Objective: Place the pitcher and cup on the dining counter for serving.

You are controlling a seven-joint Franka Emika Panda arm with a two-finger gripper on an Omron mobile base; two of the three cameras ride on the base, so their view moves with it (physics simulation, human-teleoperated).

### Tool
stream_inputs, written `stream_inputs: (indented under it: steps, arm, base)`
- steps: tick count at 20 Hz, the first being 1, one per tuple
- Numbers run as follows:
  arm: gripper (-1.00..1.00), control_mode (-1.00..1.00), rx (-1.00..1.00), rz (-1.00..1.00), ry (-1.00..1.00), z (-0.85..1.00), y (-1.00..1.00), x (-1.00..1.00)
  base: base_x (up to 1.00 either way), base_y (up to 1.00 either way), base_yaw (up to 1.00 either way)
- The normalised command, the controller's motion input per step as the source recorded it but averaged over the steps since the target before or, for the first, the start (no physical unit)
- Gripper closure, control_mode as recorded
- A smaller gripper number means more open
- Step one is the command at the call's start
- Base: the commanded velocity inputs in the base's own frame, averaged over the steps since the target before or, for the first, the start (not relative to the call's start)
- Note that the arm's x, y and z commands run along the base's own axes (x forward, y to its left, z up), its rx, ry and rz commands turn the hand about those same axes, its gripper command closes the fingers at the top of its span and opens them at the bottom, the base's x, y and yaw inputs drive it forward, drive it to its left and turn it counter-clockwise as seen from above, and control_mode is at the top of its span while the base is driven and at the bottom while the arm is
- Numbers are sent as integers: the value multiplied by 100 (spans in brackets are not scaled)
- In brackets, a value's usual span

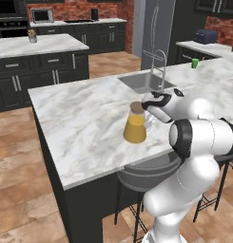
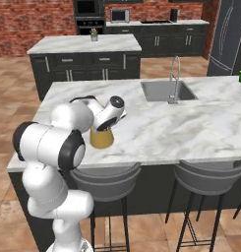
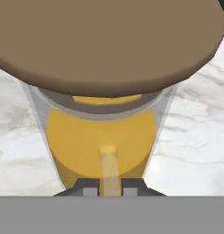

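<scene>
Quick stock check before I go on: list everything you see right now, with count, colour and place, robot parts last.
pitcher: one, clear glass with orange liquid and brown lid, on the dining counter near its front edge
cup: one, green, far end of the counter
dining counter: one, white-grey marble
sink: one, steel, set in the counter
faucet: one, steel, beside the sink
stools: two, grey, under the counter's front edge
gripper: one, dark fingers shut on the pitcher's handle

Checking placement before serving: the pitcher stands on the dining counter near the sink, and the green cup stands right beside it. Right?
Not quite. The pitcher does stand on the dining counter near the sink, but the green cup is far from it, beyond the sink, as the left base view shows.
</scene>
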Motion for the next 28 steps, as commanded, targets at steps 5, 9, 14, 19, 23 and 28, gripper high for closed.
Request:
stream_inputs:
  steps: [5,9,14,19,23,28]
  arm:
    - [100,-100,-5,0,0,-23,10,39]
    - [-100,-100,-3,0,0,-14,2,18]
    - [-100,-100,-1,0,0,4,0,0]
    - [-100,-100,0,0,0,37,0,0]
    - [-100,-100,-2,0,0,58,3,-16]
    - [-100,-100,-2,0,-1,56,0,-39]
  base:
    - [0,0,0]
    - [0,0,0]
    - [0,0,0]
    - [0,0,0]
    - [0,0,0]
    - [0,0,0]
